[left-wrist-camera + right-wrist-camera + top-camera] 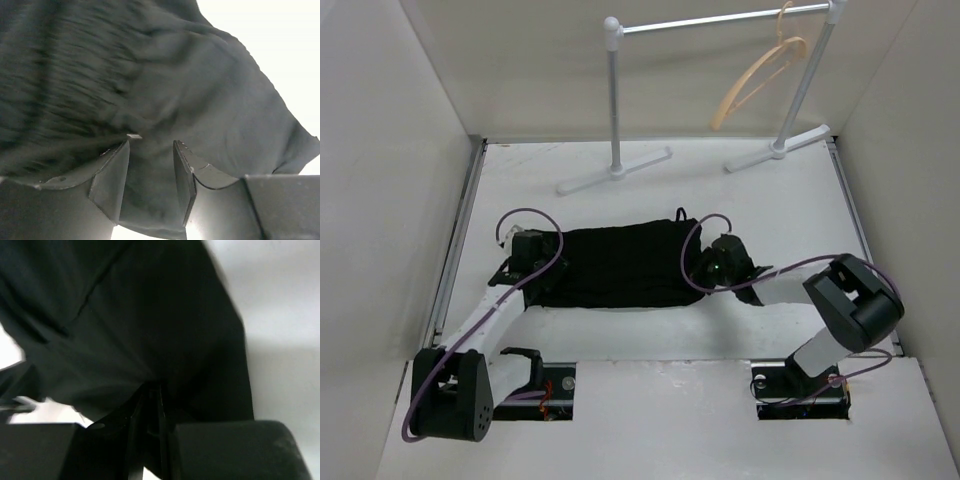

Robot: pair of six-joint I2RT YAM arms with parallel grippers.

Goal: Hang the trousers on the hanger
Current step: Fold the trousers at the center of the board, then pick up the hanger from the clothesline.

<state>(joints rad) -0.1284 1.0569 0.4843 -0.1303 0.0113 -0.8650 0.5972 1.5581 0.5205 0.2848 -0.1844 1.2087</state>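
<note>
Our left tool (150, 145) has its two fingers (112, 180) standing apart. Dark cloth of the trousers (175, 75) lies in the gap between them but is not pinched, so we read it as open. Our right tool (152, 387) has its jaws drawn almost together into a narrow slit, with a fold of the black cloth caught between them, so it is clamped on the trousers.

From the top camera we see the left tool (525, 250) at the left end of the trousers (620, 265) and the right tool (715, 262) at their right end, each touching the cloth. The trousers lie folded in a flat, roughly rectangular heap across the middle of the white tabletop (770, 200), between our two arms.

Well apart from them, at the far edge, stands the white-and-grey rail stand (613, 100). The tan wooden hanger (760, 75) hangs by its hook from the right part of the bar, tilted, and carries nothing
</note>
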